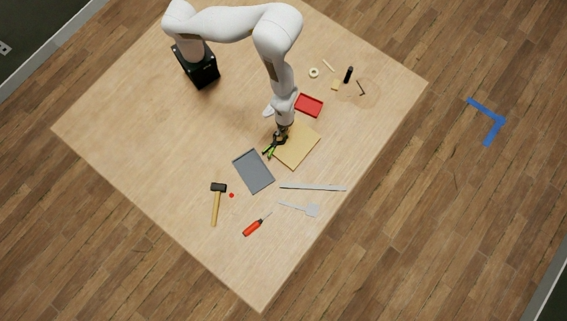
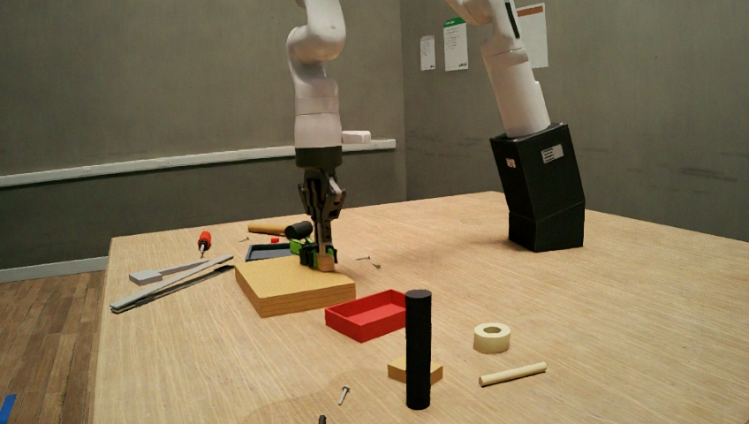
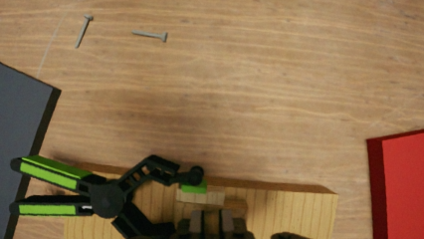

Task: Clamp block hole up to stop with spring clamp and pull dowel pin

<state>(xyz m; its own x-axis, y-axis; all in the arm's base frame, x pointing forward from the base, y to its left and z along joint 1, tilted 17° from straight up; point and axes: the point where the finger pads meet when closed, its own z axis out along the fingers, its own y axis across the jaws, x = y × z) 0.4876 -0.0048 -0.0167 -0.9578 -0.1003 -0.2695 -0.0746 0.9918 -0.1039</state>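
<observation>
My gripper (image 1: 282, 137) (image 2: 325, 251) (image 3: 211, 225) points straight down over the bench board (image 1: 296, 154) (image 2: 294, 286) (image 3: 294, 214), fingers nearly together. A narrow wooden piece shows between the fingertips in the wrist view; it looks like the dowel pin, and its lower end is hidden. The black and green spring clamp (image 1: 275, 143) (image 3: 106, 198) lies beside the fingers, handles toward the grey tray. Its upper green pad bears on a pale wooden piece (image 3: 200, 197). The small wooden block (image 2: 326, 264) sits under the fingertips. The block's hole, the lower jaw's contact and any gap at the stop are hidden.
The grey tray (image 1: 253, 171) (image 3: 22, 115) lies beside the clamp handles, and the red tray (image 1: 308, 105) (image 2: 367, 314) (image 3: 405, 184) at the board's other side. Two screws (image 3: 84, 31) (image 3: 150, 35) lie behind the board. A black cylinder (image 2: 418, 349) stands upright near a tape ring (image 2: 492, 338).
</observation>
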